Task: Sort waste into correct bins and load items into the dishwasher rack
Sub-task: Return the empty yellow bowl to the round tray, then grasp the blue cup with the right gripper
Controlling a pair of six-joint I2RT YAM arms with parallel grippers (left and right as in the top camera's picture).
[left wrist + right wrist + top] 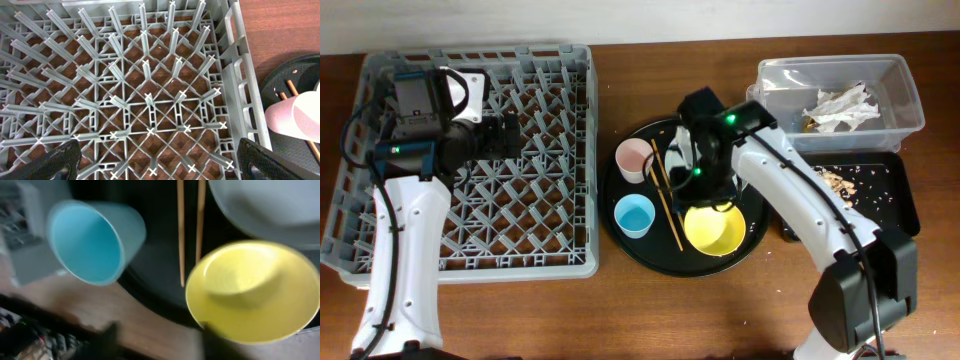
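The grey dishwasher rack (550, 215) lies at the left and holds no dishes; it fills the left wrist view (150, 75). My left gripper (510, 131) hangs open over it (160, 165). The pink cup (632, 158), blue cup (634, 215), chopsticks (667, 195) and yellow bowl (714, 229) sit on a round black tray (650, 248). The plate (680, 140) is mostly hidden under my right arm. My right gripper (712, 195) is open just above the bowl's rim (157, 340). The blurred right wrist view shows the bowl (250, 290), blue cup (90, 240), chopsticks (190, 225) and plate (265, 205).
The clear tub (910, 95) at the back right holds crumpled napkins (840, 105). The shallow black tray (895, 195) in front of it holds brownish food scraps (840, 180). The pink cup (295, 117) shows at the right edge of the left wrist view.
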